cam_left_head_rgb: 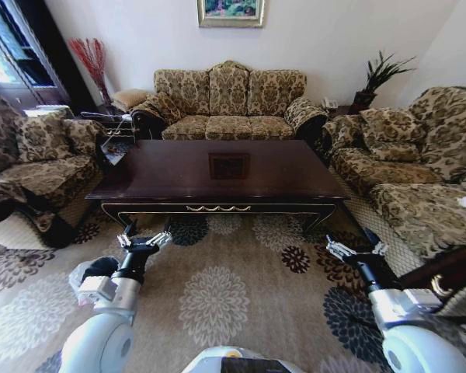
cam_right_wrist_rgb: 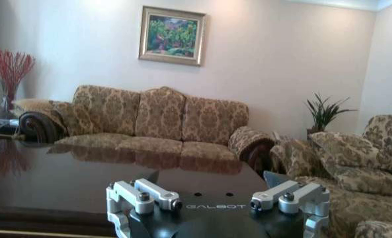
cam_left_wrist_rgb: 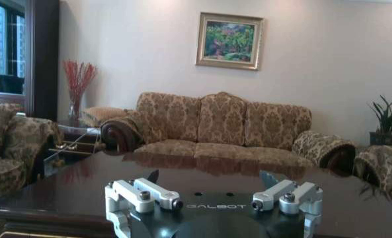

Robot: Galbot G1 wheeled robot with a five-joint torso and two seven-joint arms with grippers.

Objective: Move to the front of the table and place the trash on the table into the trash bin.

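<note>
It was a home living room. Patterned sofas [cam_left_head_rgb: 229, 105] stood on three sides of a dark wooden table [cam_left_head_rgb: 217, 175] on a flowered carpet [cam_left_head_rgb: 217, 295]. A framed painting [cam_left_wrist_rgb: 229, 40] hung on the wall, with a potted plant [cam_right_wrist_rgb: 324, 113] in the corner.

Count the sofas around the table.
3: one sofa behind the table by the far wall, one on the robot's left, one on its right.

Trash bin [cam_left_head_rgb: 93, 273] half hidden behind left arm; right sofa [cam_left_head_rgb: 419, 171] cut off by edge.
</note>
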